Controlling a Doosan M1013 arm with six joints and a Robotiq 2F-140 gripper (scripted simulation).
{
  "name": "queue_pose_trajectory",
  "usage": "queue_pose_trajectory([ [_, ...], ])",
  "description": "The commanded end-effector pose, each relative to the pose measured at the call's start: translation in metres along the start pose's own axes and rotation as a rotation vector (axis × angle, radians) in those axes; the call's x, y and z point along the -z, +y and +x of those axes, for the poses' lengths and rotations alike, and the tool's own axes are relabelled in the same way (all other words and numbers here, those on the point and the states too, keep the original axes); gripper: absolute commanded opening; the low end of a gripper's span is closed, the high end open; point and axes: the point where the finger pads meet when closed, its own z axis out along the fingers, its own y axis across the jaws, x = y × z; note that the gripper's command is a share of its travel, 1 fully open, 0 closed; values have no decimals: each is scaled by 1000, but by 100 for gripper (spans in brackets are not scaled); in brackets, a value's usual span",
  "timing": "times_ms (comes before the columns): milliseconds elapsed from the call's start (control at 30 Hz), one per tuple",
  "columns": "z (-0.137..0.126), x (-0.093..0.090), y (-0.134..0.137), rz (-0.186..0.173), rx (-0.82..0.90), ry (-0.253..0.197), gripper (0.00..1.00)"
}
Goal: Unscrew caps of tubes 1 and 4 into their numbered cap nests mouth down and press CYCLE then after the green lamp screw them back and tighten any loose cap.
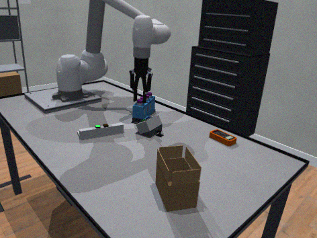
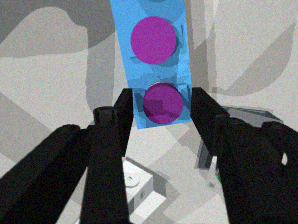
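The gripper point(image 2: 162, 102) hangs straight down over the blue decapping station point(image 1: 144, 108), near the desk's far edge, beside the arm's base plate point(image 1: 35, 99). Its fingers stand apart on either side of the endmost purple cap point(image 2: 163, 103), with gaps showing, grasping nothing. A second purple cap point(image 2: 153, 40) sits next along the block. The key housing point(image 1: 101, 130) lies just beside the station.

Grey table point(image 1: 101, 188) — cardboard box point(image 1: 178, 178), perhaps a meter point(image 1: 223, 137).
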Motion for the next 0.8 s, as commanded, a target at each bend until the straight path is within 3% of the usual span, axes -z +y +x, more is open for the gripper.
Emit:
queue_pose_trajectory([
  [0,0,1,0,-7,278,23,41],
  [67,0,1,0,-7,278,23,41],
  [133,0,1,0,-10,463,23,41],
  [300,0,1,0,-12,673,23,41],
  [533,0,1,0,-12,673,23,41],
  [567,0,1,0,-12,673,23,30],
  [767,0,1,0,-12,673,22,30],
])
